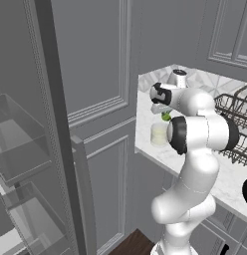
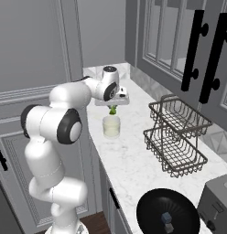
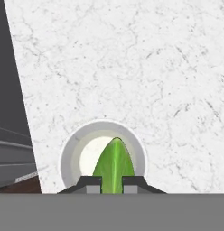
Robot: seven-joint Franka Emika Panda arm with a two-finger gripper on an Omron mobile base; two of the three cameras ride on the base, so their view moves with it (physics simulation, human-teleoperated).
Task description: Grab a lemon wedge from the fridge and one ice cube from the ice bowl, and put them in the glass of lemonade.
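Gripping the lemon wedge — a small yellow-green sliver — my pincer is clamped on it directly above the glass of lemonade. The glass stands on the white marble counter, holding pale liquid. Nearby sit a wire rack and a black bowl with an ice cube.

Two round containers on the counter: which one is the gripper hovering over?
The glass of lemonade, the clear tumbler beside the wire rack. The gripper holds the lemon wedge above it; the black bowl sits at the counter's near end.
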